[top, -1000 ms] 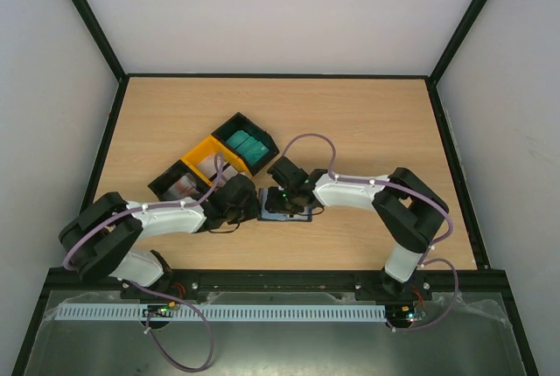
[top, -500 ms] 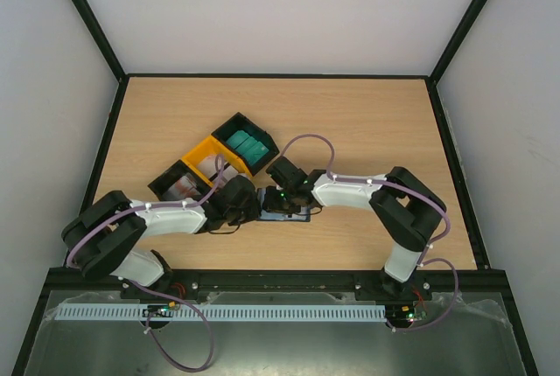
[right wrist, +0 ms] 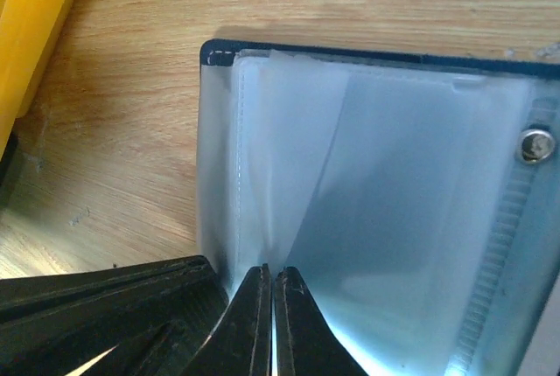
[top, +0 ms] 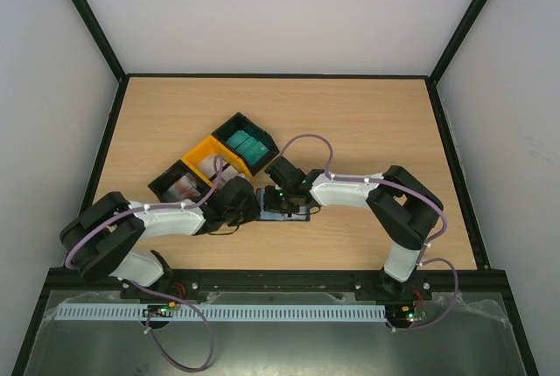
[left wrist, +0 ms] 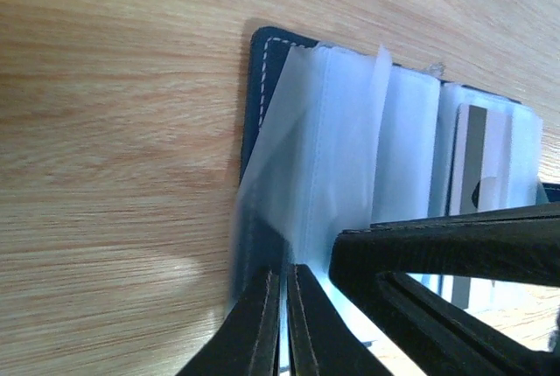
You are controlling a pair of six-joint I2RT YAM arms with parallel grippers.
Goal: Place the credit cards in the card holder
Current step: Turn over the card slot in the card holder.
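Observation:
The navy card holder (top: 284,212) lies open on the table between both grippers. In the left wrist view its clear plastic sleeves (left wrist: 350,149) fan out, and one sleeve holds a whitish card (left wrist: 472,162) with a grey stripe. My left gripper (left wrist: 282,282) is shut on a clear sleeve at the holder's edge. My right gripper (right wrist: 269,278) is shut on another sleeve of the card holder (right wrist: 394,175), right beside the left fingers (right wrist: 105,306). Teal cards (top: 248,144) and white cards with red marks (top: 182,187) lie in the tray.
The black-and-yellow three-compartment tray (top: 210,150) stands just left of and behind the holder; its yellow wall (right wrist: 35,35) shows in the right wrist view. The holder's metal snap (right wrist: 535,144) is at its right side. Black frame rails edge the table.
Both grippers have closed on the holder's sleeves. The right gripper and the holder have shifted slightly left toward the left gripper.

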